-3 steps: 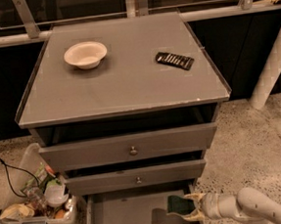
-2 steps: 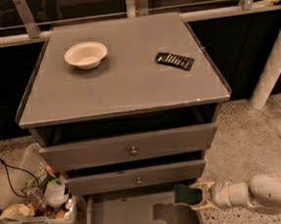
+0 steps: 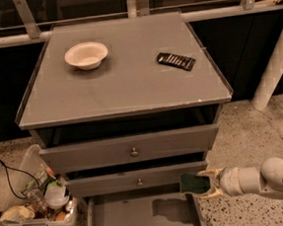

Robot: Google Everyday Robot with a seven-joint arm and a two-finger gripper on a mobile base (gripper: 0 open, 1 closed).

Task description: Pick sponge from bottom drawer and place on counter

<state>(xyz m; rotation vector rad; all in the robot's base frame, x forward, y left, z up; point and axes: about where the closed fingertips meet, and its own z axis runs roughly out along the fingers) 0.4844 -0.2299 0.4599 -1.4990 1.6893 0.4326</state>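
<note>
My gripper comes in from the lower right on a white arm and is shut on the sponge, a small dark green rectangle. It holds the sponge in the air above the right side of the open bottom drawer, level with the middle drawer front. The sponge's shadow falls on the drawer's grey floor. The counter is the flat grey top of the cabinet, well above the gripper.
A white bowl and a black ridged rectangular object lie on the counter. Two upper drawers with small knobs are closed. A tray of clutter sits on the floor at the left. A white post stands at the right.
My gripper has lifted the sponge up out of the bottom drawer, from near the drawer floor to level with the middle drawer front. The arm has risen with it.
</note>
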